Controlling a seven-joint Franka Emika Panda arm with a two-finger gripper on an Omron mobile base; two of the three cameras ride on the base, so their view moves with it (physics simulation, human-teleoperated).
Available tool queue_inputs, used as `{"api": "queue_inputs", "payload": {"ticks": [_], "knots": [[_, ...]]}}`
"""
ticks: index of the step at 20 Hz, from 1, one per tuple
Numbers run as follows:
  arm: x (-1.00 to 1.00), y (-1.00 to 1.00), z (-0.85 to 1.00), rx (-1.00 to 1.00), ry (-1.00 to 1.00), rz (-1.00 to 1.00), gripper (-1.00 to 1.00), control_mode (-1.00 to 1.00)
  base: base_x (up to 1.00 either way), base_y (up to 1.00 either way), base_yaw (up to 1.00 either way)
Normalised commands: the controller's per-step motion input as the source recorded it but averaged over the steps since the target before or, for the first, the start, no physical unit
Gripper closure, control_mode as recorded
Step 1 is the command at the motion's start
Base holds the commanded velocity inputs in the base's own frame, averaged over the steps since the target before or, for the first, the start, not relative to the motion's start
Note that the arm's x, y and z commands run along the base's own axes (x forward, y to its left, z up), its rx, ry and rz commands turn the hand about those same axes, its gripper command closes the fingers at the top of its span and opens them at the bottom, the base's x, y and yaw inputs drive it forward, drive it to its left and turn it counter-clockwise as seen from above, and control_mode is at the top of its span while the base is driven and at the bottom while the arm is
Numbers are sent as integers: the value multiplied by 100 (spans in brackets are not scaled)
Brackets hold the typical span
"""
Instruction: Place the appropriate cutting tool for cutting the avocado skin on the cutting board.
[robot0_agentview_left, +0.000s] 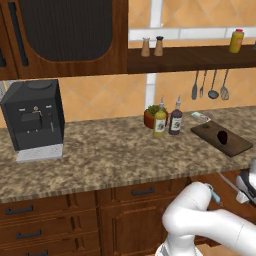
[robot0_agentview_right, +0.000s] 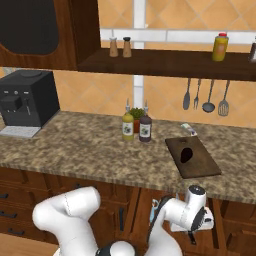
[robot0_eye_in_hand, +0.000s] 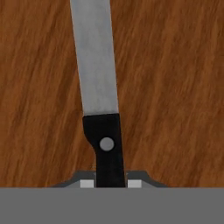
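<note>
Knife (robot0_eye_in_hand: 99, 87) is clenched by its black handle in the pincer (robot0_eye_in_hand: 110, 183), the blade running toward twelve o'clock in the hand view over brown wood grain. In the right base view the pincer is seen low, in front of the cabinets below the counter (robot0_agentview_right: 85, 150). The cutting board (robot0_agentview_right: 197, 162), carrying the avocado (robot0_agentview_right: 186, 154), lies up at about twelve o'clock from it, so a lift is judged to be needed.

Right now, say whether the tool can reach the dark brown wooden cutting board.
Probably yes: the tool, gripping the slim grey-bladed knife, hangs just below the speckled counter's edge near the board.
</note>
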Motion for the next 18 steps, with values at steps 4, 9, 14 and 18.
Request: {"api": "queue_inputs", "payload": {"ticks": [4,9,14,18], "knots": [[-40,7,20,0,-3,0,100,-100,0,0,0],[-56,20,34,-3,0,10,100,-100,0,0,0],[-4,30,47,-7,0,17,100,-100,0,0,0],[-25,39,40,-9,0,17,100,-100,0,0,0]]}}
